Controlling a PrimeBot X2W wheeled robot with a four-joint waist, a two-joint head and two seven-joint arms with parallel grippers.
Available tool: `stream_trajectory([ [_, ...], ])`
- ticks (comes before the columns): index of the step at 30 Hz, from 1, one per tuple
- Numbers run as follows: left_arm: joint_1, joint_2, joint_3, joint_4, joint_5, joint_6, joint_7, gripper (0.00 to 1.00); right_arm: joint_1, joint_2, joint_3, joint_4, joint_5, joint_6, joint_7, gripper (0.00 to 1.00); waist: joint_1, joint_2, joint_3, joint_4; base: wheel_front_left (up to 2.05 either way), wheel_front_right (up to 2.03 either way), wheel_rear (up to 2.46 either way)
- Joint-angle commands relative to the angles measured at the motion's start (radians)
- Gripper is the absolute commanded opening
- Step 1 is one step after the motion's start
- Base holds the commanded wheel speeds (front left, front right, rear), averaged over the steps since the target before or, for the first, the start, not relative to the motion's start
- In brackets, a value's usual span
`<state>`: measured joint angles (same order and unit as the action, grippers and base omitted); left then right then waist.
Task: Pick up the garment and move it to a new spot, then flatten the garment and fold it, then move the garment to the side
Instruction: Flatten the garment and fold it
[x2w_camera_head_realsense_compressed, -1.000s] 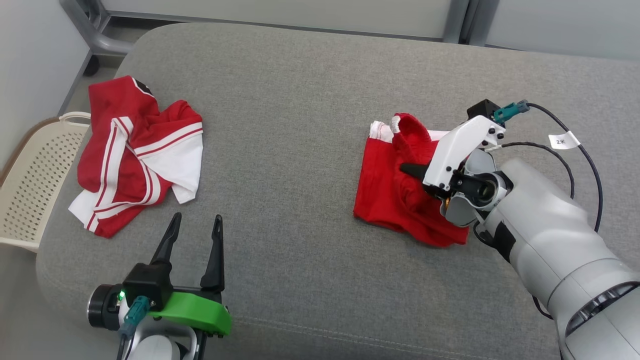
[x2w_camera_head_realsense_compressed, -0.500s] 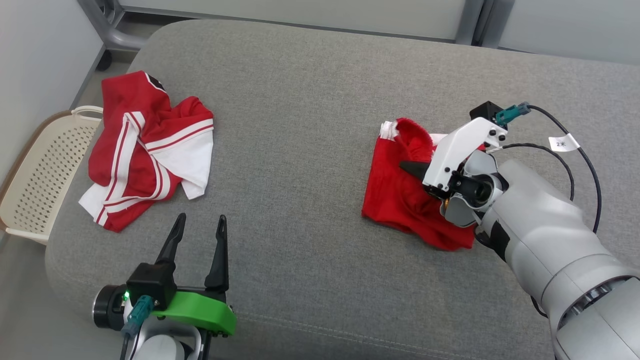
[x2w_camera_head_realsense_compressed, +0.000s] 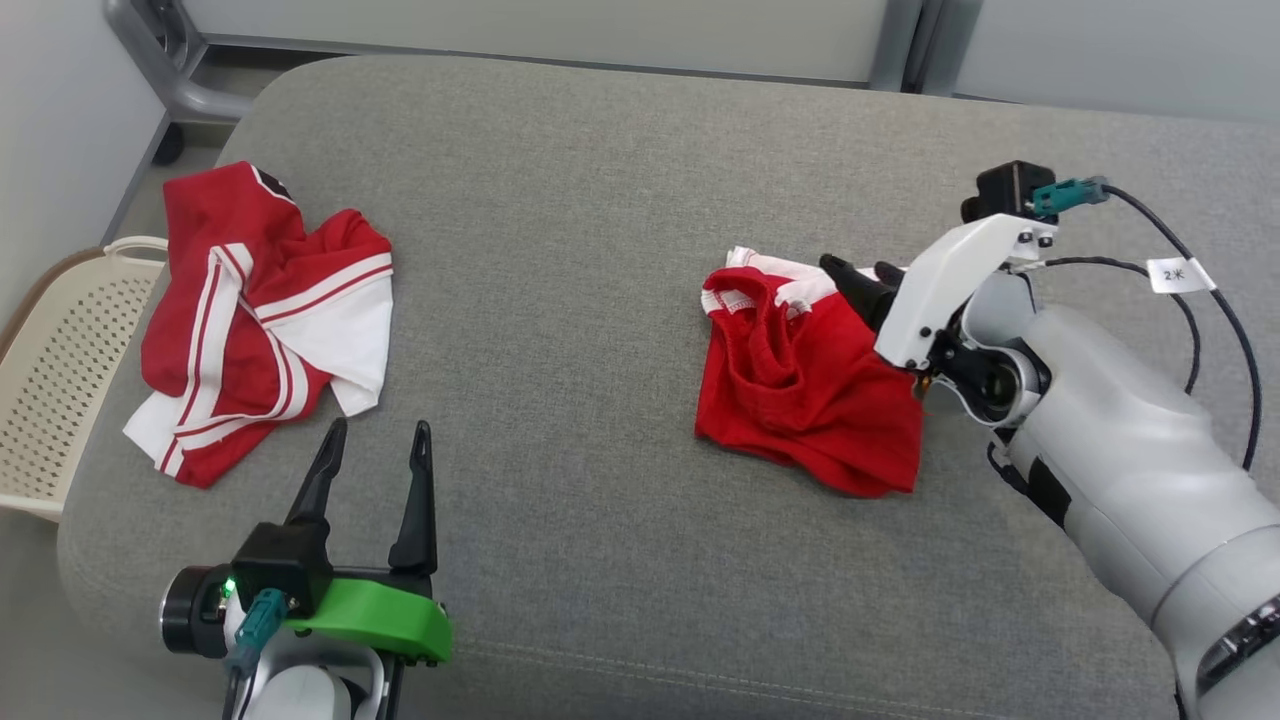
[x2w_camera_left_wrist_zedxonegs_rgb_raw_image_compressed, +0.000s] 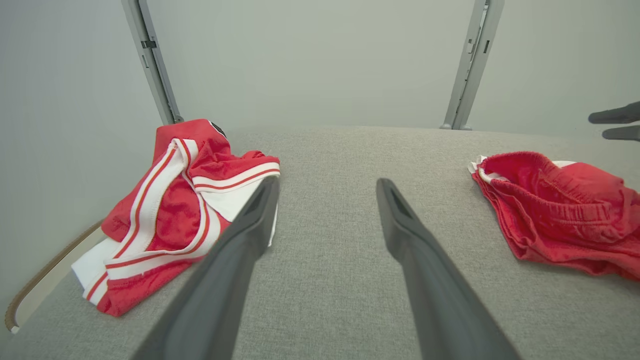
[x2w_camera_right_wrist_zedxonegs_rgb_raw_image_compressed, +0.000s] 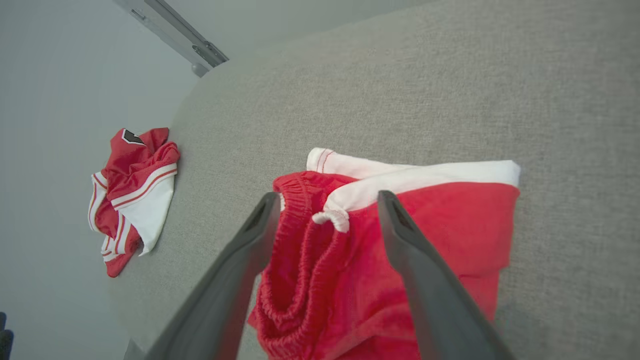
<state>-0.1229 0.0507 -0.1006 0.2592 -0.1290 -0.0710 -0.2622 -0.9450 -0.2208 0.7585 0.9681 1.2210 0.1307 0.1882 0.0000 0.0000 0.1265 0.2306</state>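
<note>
**Head view.**
- Grey cushion (x2w_camera_head_realsense_compressed: 600, 200): a broad padded surface that carries all the items.
- Red shorts (x2w_camera_head_realsense_compressed: 800, 400): crumpled, white trim along the far edge, lying on the right half of the cushion.
- Right gripper (x2w_camera_head_realsense_compressed: 857, 268): at the far right corner of the shorts, fingers parted, gripping nothing. Whether the tips brush the cloth is unclear.
- Red and white jersey (x2w_camera_head_realsense_compressed: 255, 310): bunched on the left half, well apart from the shorts.
- Left gripper (x2w_camera_head_realsense_compressed: 380, 428): at the near edge, beside the jersey but clear of it, fingers spread wide and empty.
- Cream perforated basket (x2w_camera_head_realsense_compressed: 50, 400): beside the cushion's left edge.

**Left wrist view.**
- Left gripper (x2w_camera_left_wrist_zedxonegs_rgb_raw_image_compressed: 327, 185): fingers wide apart over bare cushion (x2w_camera_left_wrist_zedxonegs_rgb_raw_image_compressed: 325, 150).
- Jersey (x2w_camera_left_wrist_zedxonegs_rgb_raw_image_compressed: 185, 210) to the left, shorts (x2w_camera_left_wrist_zedxonegs_rgb_raw_image_compressed: 560, 210) to the right.
- Right gripper (x2w_camera_left_wrist_zedxonegs_rgb_raw_image_compressed: 597, 126): two dark fingers, parted, above and beyond the shorts.

**Right wrist view.**
- Right gripper (x2w_camera_right_wrist_zedxonegs_rgb_raw_image_compressed: 328, 197): fingers spread, with nothing clamped between them.
- Shorts (x2w_camera_right_wrist_zedxonegs_rgb_raw_image_compressed: 450, 225): directly below, elastic waistband rumpled, white band along the top.
- Jersey (x2w_camera_right_wrist_zedxonegs_rgb_raw_image_compressed: 135, 190): far off to the left on the cushion (x2w_camera_right_wrist_zedxonegs_rgb_raw_image_compressed: 400, 75).
</note>
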Motion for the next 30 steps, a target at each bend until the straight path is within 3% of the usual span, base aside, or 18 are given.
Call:
stream_trajectory([
  [1,0.002,0.000,0.006,-0.010,0.009,-0.002,-0.002,1.00,0.026,-0.021,0.009,-0.023,-0.009,0.000,-0.030,1.00,0.0000,0.0000,-0.001,-0.011,0.00,0.00,0.00],
  [8,0.019,0.003,0.032,-0.044,0.027,-0.006,-0.002,1.00,0.090,-0.131,0.063,-0.134,-0.085,0.000,-0.211,1.00,0.0000,0.0000,0.001,-0.040,0.00,0.00,0.00],
  [13,0.026,0.004,0.045,-0.058,0.041,-0.010,-0.002,1.00,0.126,-0.169,0.094,-0.163,-0.129,0.000,-0.321,1.00,0.0000,0.0000,-0.001,-0.055,0.00,0.00,0.00],
  [24,0.049,0.003,0.064,-0.092,0.058,-0.011,-0.002,1.00,0.206,-0.185,0.080,-0.160,-0.181,0.000,-0.445,1.00,0.0000,0.0000,-0.018,-0.076,0.00,0.00,0.00],
  [30,0.062,0.003,0.078,-0.119,0.071,-0.003,-0.002,1.00,0.243,-0.178,-0.025,-0.168,-0.245,0.000,-0.455,1.00,0.0000,0.0000,-0.029,-0.087,0.00,0.00,0.00],
])
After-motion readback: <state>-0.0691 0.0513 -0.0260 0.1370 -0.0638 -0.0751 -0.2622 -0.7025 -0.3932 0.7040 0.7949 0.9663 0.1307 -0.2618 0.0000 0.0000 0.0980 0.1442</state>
